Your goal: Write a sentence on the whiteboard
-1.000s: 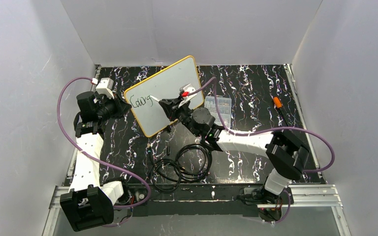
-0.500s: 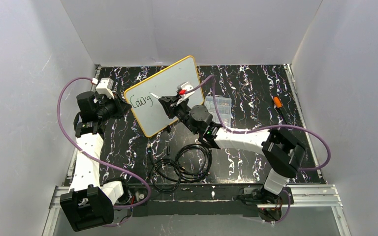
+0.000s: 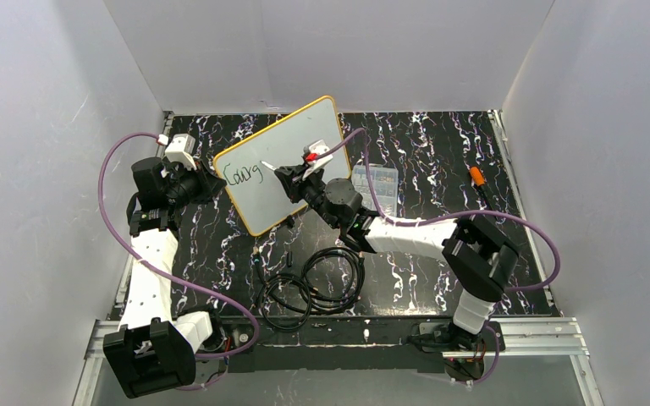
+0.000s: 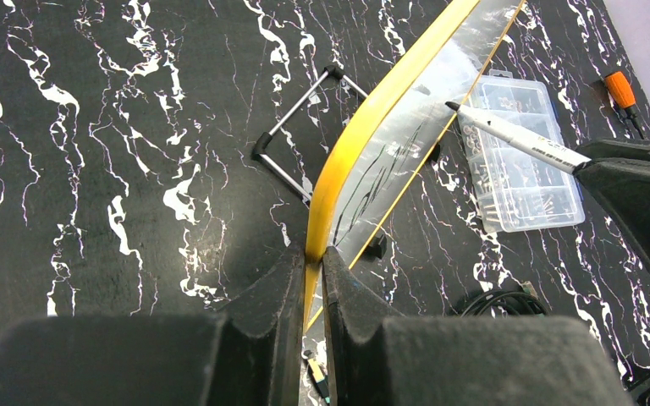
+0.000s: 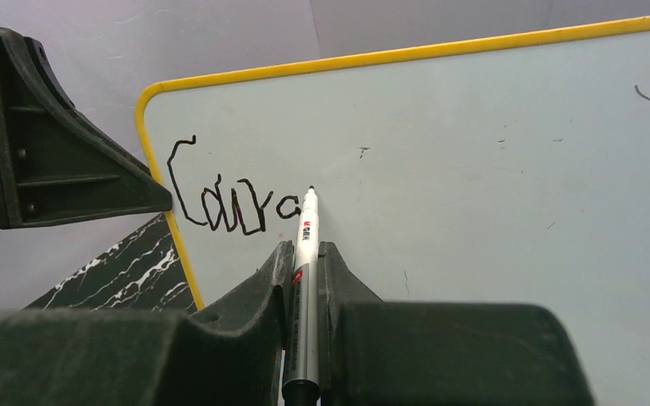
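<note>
**Whiteboard held on edge, marker at the lettering**

Item 1. Thin rectangular white whiteboard point(image 3: 292, 135) with a yellow-orange rim and rounded corners. It stands raised and tilted over the far left-of-centre part of the black, white-veined marble-pattern tabletop point(image 3: 440, 152), one corner close to the far edge. The left wrist view shows it nearly edge-on point(image 4: 364, 127); the right wrist view faces its writing side point(image 5: 491, 169).

Item 2. Dark handwritten marker lettering, the sentence point(image 3: 244, 174), in a single line by the board's left rim. Close up point(image 5: 220, 203) it reads "Cour" plus one more rounded letter.

Item 3. Left gripper point(image 3: 206, 183), black, clenched on the board's yellow rim, which runs between its two fingers point(image 4: 313, 254). It also shows as a dark wedge beside the board's left edge in the right wrist view point(image 5: 59, 161).

Item 4. Right gripper point(image 3: 294, 178), black, in front of the board face, clamped on a slim white marker pen point(image 5: 308, 220) with a red band and a dark tip. The pen's barrel lies in the slot between the fingers point(image 5: 305, 249). Its tip sits at the last letter; contact with the surface looks likely but cannot be confirmed. The pen point(image 4: 516, 139) and the gripper point(image 4: 635, 186) also appear from the left wrist.

Item 5. Clear compartmented plastic box point(image 3: 374, 182) of small parts, flat on the tabletop just right of the board.

Item 6. Orange-handled tool point(image 3: 476, 175), near the right edge.

Item 7. Black cable coils point(image 3: 305, 288), toward the near edge, centre.
</note>
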`<state>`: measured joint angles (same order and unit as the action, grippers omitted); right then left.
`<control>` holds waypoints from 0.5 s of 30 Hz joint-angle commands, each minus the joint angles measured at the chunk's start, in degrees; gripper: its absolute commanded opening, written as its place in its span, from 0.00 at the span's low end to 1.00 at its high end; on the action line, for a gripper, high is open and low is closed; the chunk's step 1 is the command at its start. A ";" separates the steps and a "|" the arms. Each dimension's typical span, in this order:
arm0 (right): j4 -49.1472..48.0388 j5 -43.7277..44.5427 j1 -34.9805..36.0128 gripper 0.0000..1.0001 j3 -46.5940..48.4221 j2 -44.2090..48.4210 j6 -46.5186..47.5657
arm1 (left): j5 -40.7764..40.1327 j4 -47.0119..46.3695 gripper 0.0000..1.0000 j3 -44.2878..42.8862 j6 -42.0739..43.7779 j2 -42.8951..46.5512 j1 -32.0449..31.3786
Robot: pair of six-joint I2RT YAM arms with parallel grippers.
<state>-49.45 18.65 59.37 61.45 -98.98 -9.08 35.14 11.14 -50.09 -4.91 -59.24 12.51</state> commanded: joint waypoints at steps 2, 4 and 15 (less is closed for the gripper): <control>-2.49 -0.97 -0.47 0.01 2.71 -0.82 -0.36 | 0.70 0.55 0.00 -0.01 0.25 0.79 -0.05; -2.46 -1.43 -0.64 0.01 2.71 -1.01 -0.56 | 0.71 0.55 0.00 -0.01 0.16 0.79 -0.07; -2.49 -2.13 -1.09 0.01 2.96 -2.39 -0.85 | 0.83 0.55 0.00 -0.08 0.07 0.60 -0.08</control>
<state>-49.60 16.69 58.83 61.67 -100.64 -9.72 34.89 11.14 -50.09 -4.91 -59.29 12.51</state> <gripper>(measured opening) 0.198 0.092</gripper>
